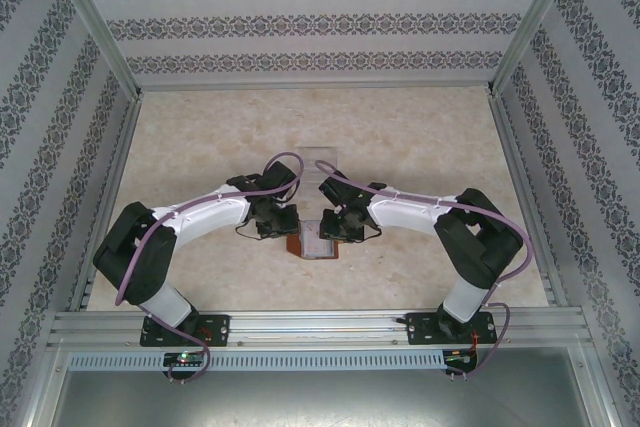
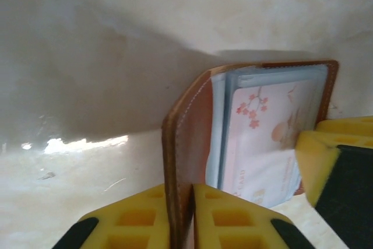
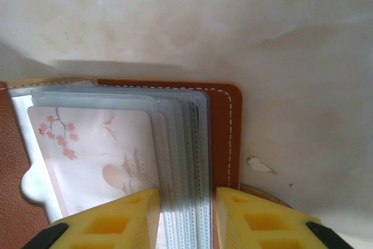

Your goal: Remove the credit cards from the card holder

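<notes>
The card holder [image 1: 312,246] is a reddish-brown leather wallet lying open on the table between both arms. My left gripper [image 1: 281,223] [image 2: 193,188] is shut on its left cover [image 2: 185,138], which stands upright. A pale credit card [image 2: 262,135] [image 3: 99,150] with a pink blossom print sits inside the top clear sleeve. My right gripper [image 1: 339,230] [image 3: 186,193] is open, pointing down on the wallet [image 3: 224,126]. The fanned sleeve edges [image 3: 189,161] lie between its yellow fingers. One right finger [image 2: 317,155] rests on the sleeve over the card.
A clear plastic tray [image 1: 322,155] lies just beyond the grippers. The pale marbled tabletop [image 1: 200,137] is bounded by patterned walls [image 1: 60,97] and aluminium rails [image 1: 320,325] at the near edge.
</notes>
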